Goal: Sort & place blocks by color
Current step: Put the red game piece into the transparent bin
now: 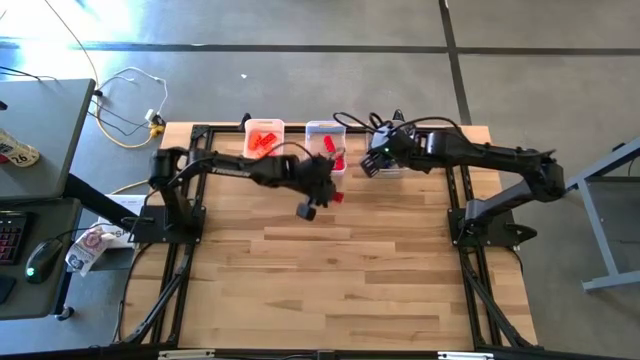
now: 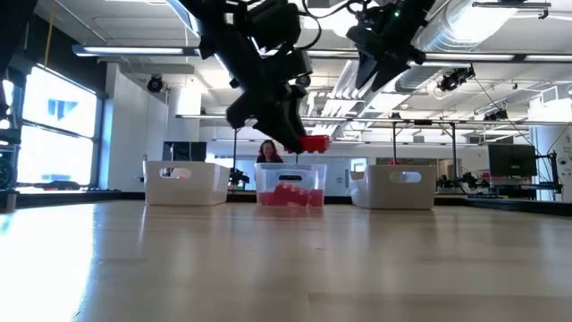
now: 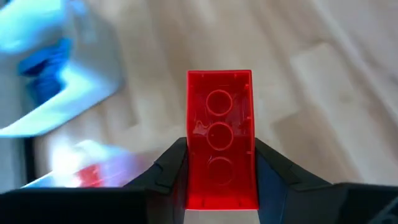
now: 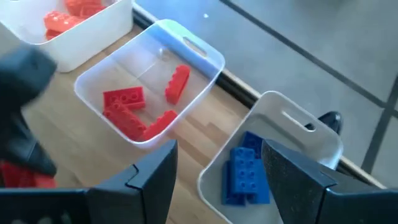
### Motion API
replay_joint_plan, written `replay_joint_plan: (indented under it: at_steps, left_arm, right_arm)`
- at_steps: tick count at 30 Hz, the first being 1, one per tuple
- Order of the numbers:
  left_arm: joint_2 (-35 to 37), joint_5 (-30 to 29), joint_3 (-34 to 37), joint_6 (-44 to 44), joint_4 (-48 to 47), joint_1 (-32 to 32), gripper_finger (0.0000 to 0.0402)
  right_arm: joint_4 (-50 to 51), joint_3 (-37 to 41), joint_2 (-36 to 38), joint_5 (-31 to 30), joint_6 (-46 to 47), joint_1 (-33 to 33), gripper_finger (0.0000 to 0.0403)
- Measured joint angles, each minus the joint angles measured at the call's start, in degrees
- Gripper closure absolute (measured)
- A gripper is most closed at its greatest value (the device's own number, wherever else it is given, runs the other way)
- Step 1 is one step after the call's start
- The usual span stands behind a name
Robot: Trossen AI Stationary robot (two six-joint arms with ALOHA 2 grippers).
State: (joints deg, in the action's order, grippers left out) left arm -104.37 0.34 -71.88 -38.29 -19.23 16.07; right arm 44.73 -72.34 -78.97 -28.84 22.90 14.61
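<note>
The left gripper (image 3: 221, 180) is clamped on a small red rectangular plastic brick (image 3: 219, 134), held between both dark fingers with its hollow underside facing the wrist camera. In the high view this gripper (image 1: 331, 192) is raised above the light wooden table (image 1: 340, 270), just in front of the middle translucent white rectangular bin (image 1: 325, 130); the low view shows the red brick (image 2: 313, 143) suspended in the air above and near that bin (image 2: 288, 192).

The right gripper (image 4: 217, 180) hovers over the right-hand translucent white bin (image 4: 298, 124), its jaws parted and holding nothing. In the high view it (image 1: 372, 165) is positioned at the far edge of the table.

Sorted contents: the middle bin (image 4: 149, 93) holds several red bricks (image 4: 124, 102); the right-hand bin holds blue bricks (image 4: 249, 174); the left-hand translucent white bin (image 1: 264, 128) holds orange bricks (image 1: 262, 142). A person (image 2: 267, 152) is visible in the room behind the table.
</note>
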Motion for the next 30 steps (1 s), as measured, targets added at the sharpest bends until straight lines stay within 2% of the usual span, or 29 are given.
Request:
replay_joint_plan:
  at_steps: [8, 16, 23, 30]
  left_arm:
    - [0.7, -3.1, -0.1, -1.4, 6.7, 7.6, 0.0293]
    - [0.5, -2.2, -0.1, 1.7, 10.2, 15.9, 0.0288]
    - [-0.5, -0.6, -0.1, 5.5, 10.0, 18.1, 0.0266]
    - [-0.5, -1.1, -0.1, 5.7, 9.7, 17.8, 0.0213]
  right_arm:
    - [2.4, 0.0, 0.6, -1.4, -1.0, 0.0, 0.0183]
    - [2.4, 0.0, 0.6, -1.4, -0.9, 0.0, 0.0183]
    - [2.4, 0.0, 0.6, -1.2, 0.8, 0.0, 0.0183]
    - [2.4, 0.0, 0.6, -0.5, -0.6, 0.0, 0.0183]
